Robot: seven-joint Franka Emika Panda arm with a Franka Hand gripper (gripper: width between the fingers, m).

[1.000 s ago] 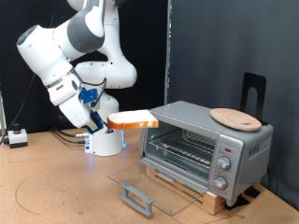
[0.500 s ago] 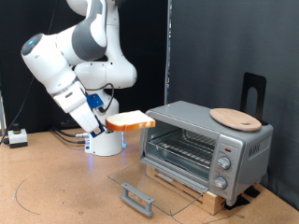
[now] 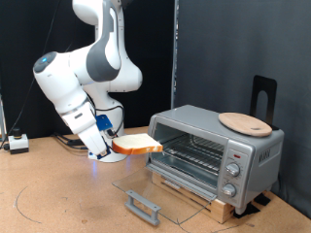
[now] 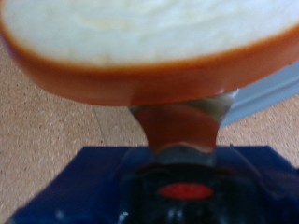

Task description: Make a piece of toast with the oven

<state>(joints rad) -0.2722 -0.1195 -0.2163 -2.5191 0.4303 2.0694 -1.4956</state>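
Observation:
In the exterior view my gripper point(image 3: 115, 144) is shut on the black handle of a spatula that carries the piece of toast point(image 3: 137, 144), a flat slice with a pale face and orange crust, held level in the air just left of the oven's open mouth. The silver-grey oven point(image 3: 216, 153) stands at the right, its glass door point(image 3: 160, 192) folded down flat, its wire rack point(image 3: 190, 153) showing inside. In the wrist view the piece of toast point(image 4: 149, 47) fills the top of the frame, resting on the spatula's metal blade over the cork table.
A round wooden board point(image 3: 244, 122) lies on the oven's top. The oven rests on a wooden base point(image 3: 190, 189). A black stand point(image 3: 263, 94) rises behind the oven. A small white box point(image 3: 17, 144) with cables sits at the far left of the cork table point(image 3: 58, 194).
The arm has lowered and the toast has come down from the oven's top level to the height of the oven opening, staying just left of it.

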